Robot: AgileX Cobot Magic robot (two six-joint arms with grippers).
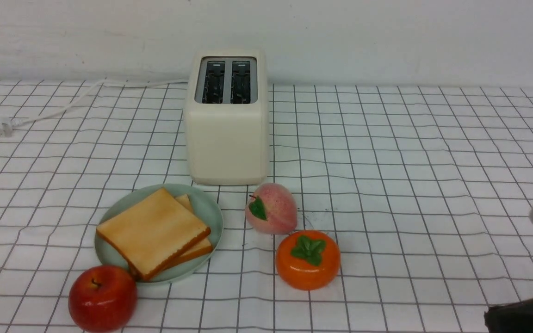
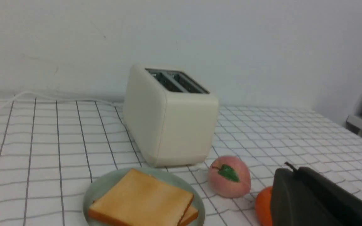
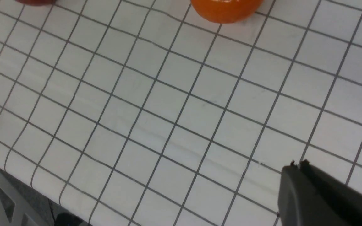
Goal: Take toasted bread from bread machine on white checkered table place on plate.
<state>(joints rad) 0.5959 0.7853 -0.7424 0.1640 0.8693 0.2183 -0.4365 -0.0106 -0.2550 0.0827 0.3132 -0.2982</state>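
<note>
Two slices of toasted bread (image 1: 153, 231) lie stacked on the mint-green plate (image 1: 204, 206), in front of the cream bread machine (image 1: 227, 120) on the white checkered table (image 1: 410, 162). Both toaster slots look empty. In the left wrist view my left gripper (image 2: 289, 171) is shut on nothing, off to the side of the toast (image 2: 143, 199), the plate (image 2: 105, 185) and the toaster (image 2: 171, 122). My right gripper (image 3: 297, 166) is shut and empty, well above bare cloth near the table's front edge. Only dark and silver parts of the right arm (image 1: 525, 317) show in the front view.
A pink peach (image 1: 271, 208) and an orange persimmon (image 1: 308, 259) sit right of the plate. A red apple (image 1: 102, 298) touches the plate's front rim. The toaster's white cord and plug (image 1: 5, 126) trail to the back left. The wall stands close behind the toaster.
</note>
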